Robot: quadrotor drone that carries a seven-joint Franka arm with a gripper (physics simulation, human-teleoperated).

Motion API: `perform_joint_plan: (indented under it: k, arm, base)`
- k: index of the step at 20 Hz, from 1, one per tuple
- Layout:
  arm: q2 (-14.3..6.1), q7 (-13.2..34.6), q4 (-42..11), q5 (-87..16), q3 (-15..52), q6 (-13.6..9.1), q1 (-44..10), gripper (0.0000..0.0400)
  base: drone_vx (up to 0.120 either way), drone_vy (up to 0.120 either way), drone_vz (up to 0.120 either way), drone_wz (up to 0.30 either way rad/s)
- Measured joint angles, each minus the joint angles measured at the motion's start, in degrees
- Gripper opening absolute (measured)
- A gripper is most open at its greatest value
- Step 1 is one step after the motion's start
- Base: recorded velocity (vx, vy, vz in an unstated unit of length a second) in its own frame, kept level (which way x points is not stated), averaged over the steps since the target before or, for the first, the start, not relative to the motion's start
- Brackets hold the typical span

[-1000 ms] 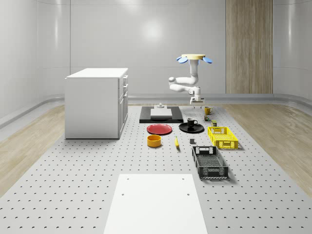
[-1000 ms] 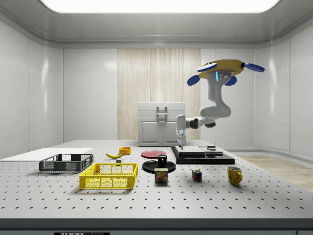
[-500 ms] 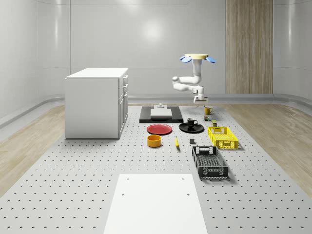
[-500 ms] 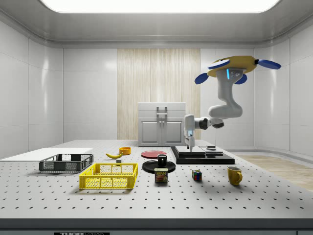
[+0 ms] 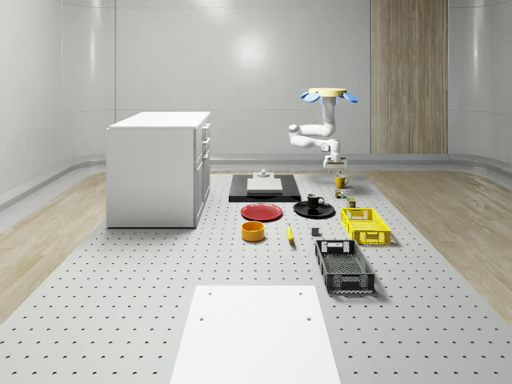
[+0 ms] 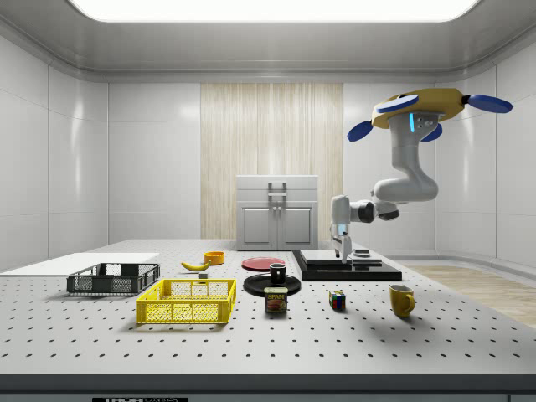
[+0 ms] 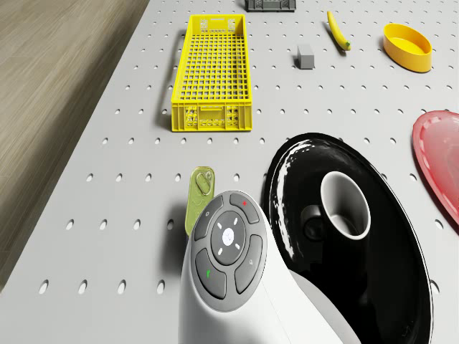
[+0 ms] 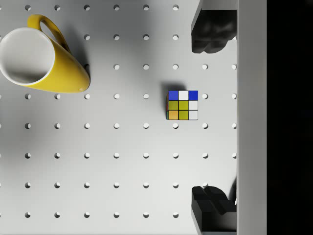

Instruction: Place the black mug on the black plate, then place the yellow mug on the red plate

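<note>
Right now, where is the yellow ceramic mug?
The yellow ceramic mug stands on the perforated table at the side view's right, beyond the small colour cube, apart from both plates.

Glossy black plate [image 7: 401, 287], smooth yellow mug [image 8: 36, 61], matt perforated metal table [image 7: 107, 193], yellow plastic mesh crate [image 7: 213, 72], wood-look floor [image 7: 50, 64]

The drone [image 5: 328, 94] hovers over the bench's [image 5: 144, 288] far end, its gripper [image 5: 334, 166] hanging above the small colour cube; the black mug [image 5: 314, 201] sits on the black plate [image 5: 314, 210].
</note>
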Motion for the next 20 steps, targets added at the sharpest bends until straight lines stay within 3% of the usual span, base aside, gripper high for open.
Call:
perform_joint_plan:
  k: [5, 10, 12, 20]
  arm:
    - [0.03, -0.01, 0.00, -0.01, -0.01, -0.03, 0.01, 0.0400]
    - [0.05, -0.02, 0.00, -0.02, -0.01, -0.05, 0.02, 0.0400]
    - [0.06, -0.02, -0.01, -0.03, -0.01, -0.06, 0.03, 0.0400]
    - [0.10, -0.04, -0.01, -0.05, -0.02, -0.09, 0.05, 0.0400]
  base:
    - [-0.120, 0.120, -0.072, 0.000]
    - [-0.112, 0.120, 0.000, 0.000]
    - [0.000, 0.020, 0.000, 0.000]
    - [-0.120, -0.005, 0.000, 0.000]
